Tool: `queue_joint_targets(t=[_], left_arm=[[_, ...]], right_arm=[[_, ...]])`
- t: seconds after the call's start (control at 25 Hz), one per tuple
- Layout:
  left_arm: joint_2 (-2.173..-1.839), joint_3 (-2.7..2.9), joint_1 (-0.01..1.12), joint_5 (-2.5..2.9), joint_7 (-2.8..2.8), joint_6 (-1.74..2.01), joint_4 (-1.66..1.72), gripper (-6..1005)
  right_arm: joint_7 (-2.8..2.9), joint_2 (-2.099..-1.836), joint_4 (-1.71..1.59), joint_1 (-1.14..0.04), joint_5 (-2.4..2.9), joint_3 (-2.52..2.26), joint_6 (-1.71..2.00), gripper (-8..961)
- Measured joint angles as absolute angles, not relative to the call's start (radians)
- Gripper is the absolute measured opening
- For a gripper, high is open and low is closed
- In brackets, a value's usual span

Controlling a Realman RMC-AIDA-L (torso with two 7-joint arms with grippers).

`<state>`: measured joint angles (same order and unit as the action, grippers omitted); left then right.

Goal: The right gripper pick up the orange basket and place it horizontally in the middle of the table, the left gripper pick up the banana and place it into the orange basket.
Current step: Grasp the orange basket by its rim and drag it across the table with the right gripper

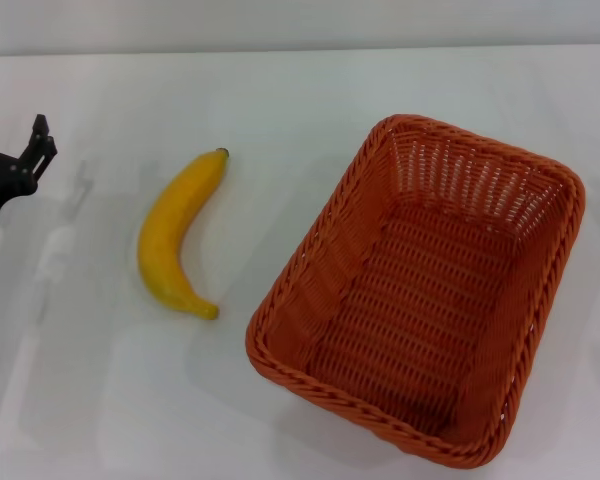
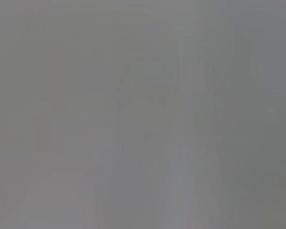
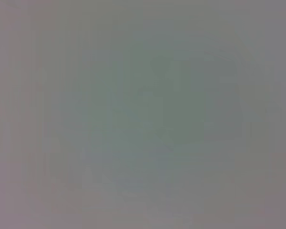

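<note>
Head view: orange basket [image 1: 420, 300] sitting upright on the white table [image 1: 280, 90], turned askew toward the right side, empty inside; banana [image 1: 177, 235] lying flat on the table just left of the basket and apart from it, dark stem tip pointing away from the robot; left claw [image 1: 32, 160] at the far left edge, well apart from the banana, holding nothing, open or shut impossible to tell; right claw nowhere in sight, state unknown; both wrist views blank grey, showing nothing usable; judged light and fairly stiff, that woven basket, with some give in the wall, so best pinched over the braided rim on a long side, jaws straddling the wall; likely smooth, slightly slippery and easily bruised, the banana, so best taken across its thick middle with a gentle squeeze
</note>
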<state>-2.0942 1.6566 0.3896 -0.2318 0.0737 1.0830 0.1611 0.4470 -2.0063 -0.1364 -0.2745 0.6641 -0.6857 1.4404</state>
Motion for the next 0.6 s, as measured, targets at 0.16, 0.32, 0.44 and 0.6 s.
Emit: queue_joint_targets(t=[0.16,0.32,0.44,0.6], left_arm=[[-2.094,1.657,0.390,-0.232,0.074,1.083,0.161,872],[-2.094,1.657,0.390,-0.232,0.074,1.083,0.161,872],[-2.094,1.657,0.390,-0.232,0.074,1.083,0.161,872],[-2.094,1.657,0.390,-0.232,0.074,1.083,0.161,871]], right_arm=[[0.447,-2.006,-0.137,-0.275,0.663,-0.686,1.440,832],[0.447,-2.006,-0.137,-0.275,0.663,-0.686,1.440,832],[0.447,-2.006,-0.137,-0.275,0.663,-0.686,1.440,832],[0.447,-2.006,-0.136,-0.275,0.663,-0.686,1.440,832]])
